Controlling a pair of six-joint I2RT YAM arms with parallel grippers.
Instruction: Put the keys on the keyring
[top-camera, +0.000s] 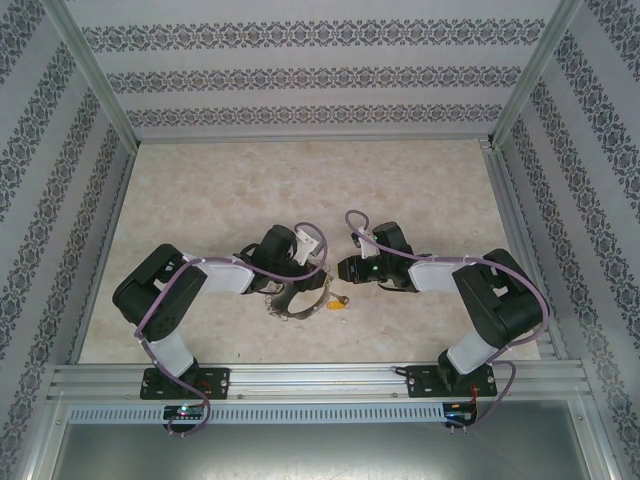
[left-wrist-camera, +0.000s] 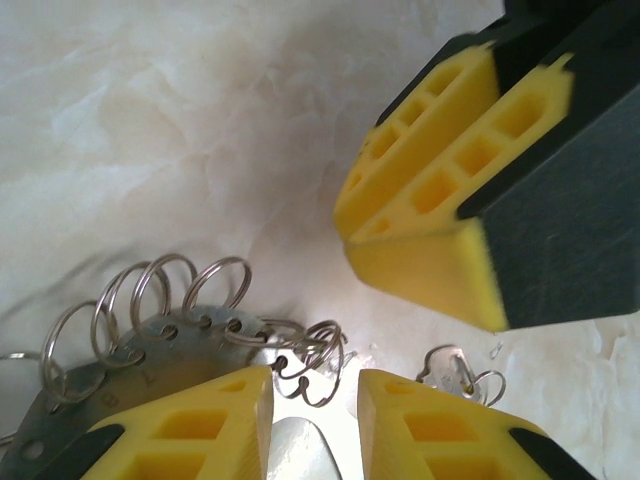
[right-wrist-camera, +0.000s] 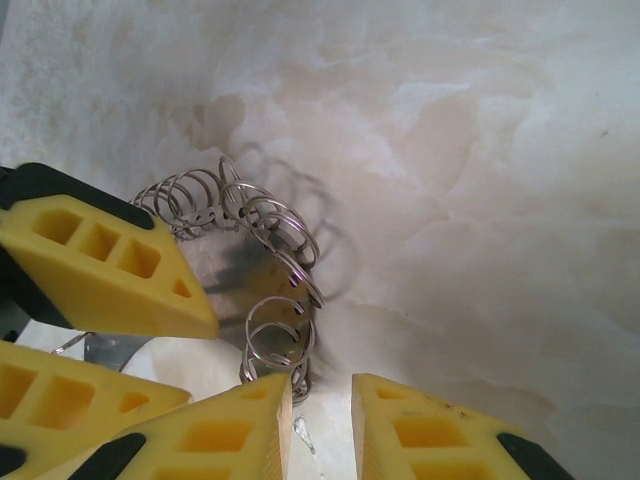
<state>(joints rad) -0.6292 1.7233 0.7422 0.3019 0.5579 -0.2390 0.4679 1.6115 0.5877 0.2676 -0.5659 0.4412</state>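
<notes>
Left claw (left-wrist-camera: 315, 385) parted by the keyring (left-wrist-camera: 150, 345), right claw (right-wrist-camera: 322, 385) slightly parted, over pale marbled tabletop (top-camera: 250, 190) between patterned walls (top-camera: 300, 75).

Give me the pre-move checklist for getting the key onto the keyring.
1. Key lying free on the table, beside the keyring: ok.
2. Left gripper firmly clamped on the keyring: not ok, it is part open; metal sits between its fingers.
3. Right gripper lined up on the key: not ok; it points at the hoop's small rings.
4. Grippers apart: ok, but close.
</notes>
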